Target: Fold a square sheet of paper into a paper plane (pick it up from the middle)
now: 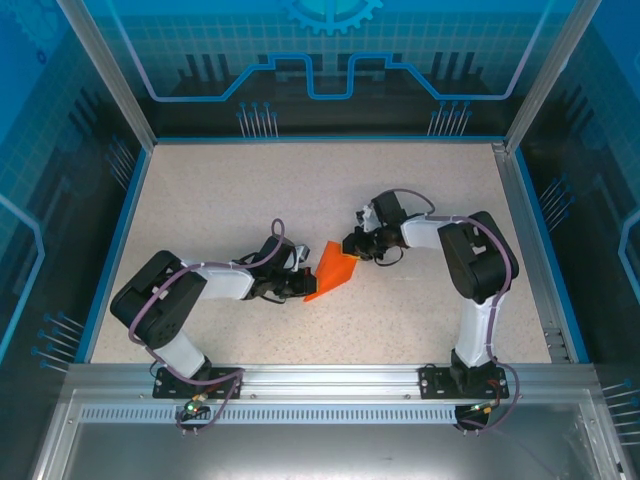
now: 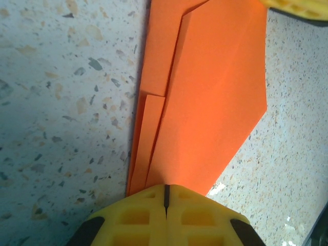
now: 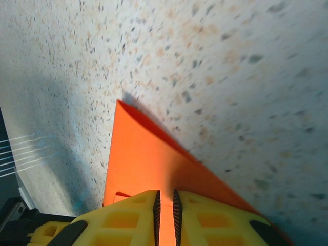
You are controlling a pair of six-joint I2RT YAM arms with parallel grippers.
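Note:
The orange paper [image 1: 332, 270], folded into a pointed, layered shape with creases, lies on the table between my two grippers. My left gripper [image 1: 298, 285] is shut on its lower left end; in the left wrist view the yellow jaws [image 2: 166, 197] meet on the paper [image 2: 215, 92], whose folded flaps run away from them. My right gripper [image 1: 352, 247] is at the paper's upper right end. In the right wrist view its jaws [image 3: 165, 205] stand a narrow gap apart, with the orange paper [image 3: 143, 164] showing through the gap and its pointed corner beyond.
The speckled beige table [image 1: 250, 200] is bordered by a blue rim and transparent walls. The tip of the right gripper's fingers [image 2: 297, 7] shows at the top right of the left wrist view. Both arms reach in toward the table's middle.

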